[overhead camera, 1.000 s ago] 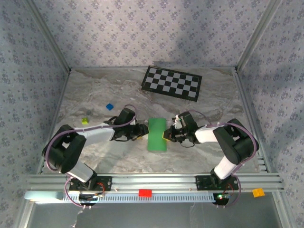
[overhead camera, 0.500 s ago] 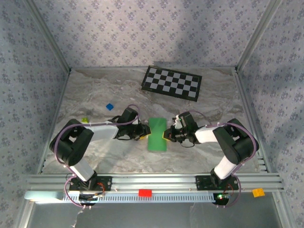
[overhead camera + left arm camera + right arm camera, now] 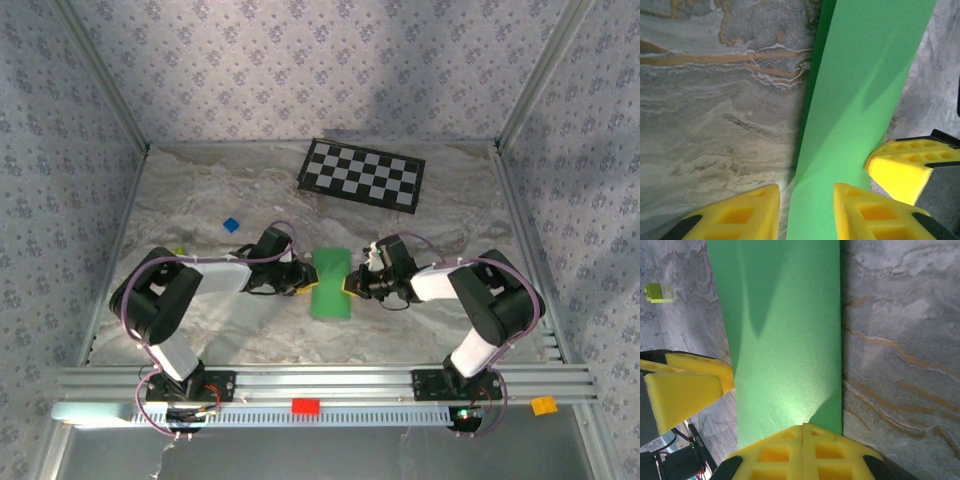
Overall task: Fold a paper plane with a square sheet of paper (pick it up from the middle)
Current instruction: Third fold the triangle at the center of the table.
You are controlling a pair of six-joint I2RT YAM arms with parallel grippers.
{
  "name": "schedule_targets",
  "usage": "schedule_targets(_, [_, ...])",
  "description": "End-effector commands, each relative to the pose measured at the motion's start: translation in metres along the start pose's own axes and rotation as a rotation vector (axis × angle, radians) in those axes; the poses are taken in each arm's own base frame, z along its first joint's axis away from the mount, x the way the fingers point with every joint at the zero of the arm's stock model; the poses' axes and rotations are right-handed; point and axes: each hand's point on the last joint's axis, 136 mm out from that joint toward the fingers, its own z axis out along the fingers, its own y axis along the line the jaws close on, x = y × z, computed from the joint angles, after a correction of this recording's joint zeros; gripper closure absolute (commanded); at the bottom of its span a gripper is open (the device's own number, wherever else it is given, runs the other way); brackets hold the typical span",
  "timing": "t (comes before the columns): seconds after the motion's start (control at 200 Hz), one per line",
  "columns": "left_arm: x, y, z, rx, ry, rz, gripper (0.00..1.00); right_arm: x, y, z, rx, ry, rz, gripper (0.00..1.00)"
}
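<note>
Mid-fold. Green sheet (image 3: 331, 283), doubled into a strip, lies at table centre. Right gripper (image 3: 353, 285) is clamped tight at its 3 o'clock edge. Left gripper (image 3: 299, 280) sits part-open astride the 9 o'clock edge, holding nothing. Next, likely: pinch that edge.

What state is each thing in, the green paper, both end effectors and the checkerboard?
green paper, folded into a narrow strip, flat on the table.
left end effector, open, fingers either side of the paper's edge.
right end effector, shut, tips on the paper.
checkerboard, lying flat.
</note>
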Motion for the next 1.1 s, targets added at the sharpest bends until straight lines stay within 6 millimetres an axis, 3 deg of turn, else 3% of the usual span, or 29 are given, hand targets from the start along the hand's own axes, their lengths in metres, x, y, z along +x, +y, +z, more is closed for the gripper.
schedule_targets(0.0, [0.0, -0.005, 0.002, 0.029, 0.011, -0.001, 0.68, 0.017, -0.044, 0.002, 0.146, 0.033, 0.086, 0.95])
schedule_targets(0.525, [0.0, -0.012, 0.006, 0.069, 0.027, -0.02, 0.68, 0.016, -0.044, 0.001, 0.143, 0.028, 0.087, 0.95])
schedule_targets(0.85, [-0.001, 0.005, -0.003, -0.028, -0.012, -0.015, 0.61, 0.015, -0.042, 0.0, 0.138, 0.026, 0.086, 0.96])
schedule_targets(1.094, [0.002, 0.002, 0.002, -0.012, 0.019, -0.014, 0.62, 0.014, -0.041, 0.0, 0.135, 0.023, 0.087, 0.96])
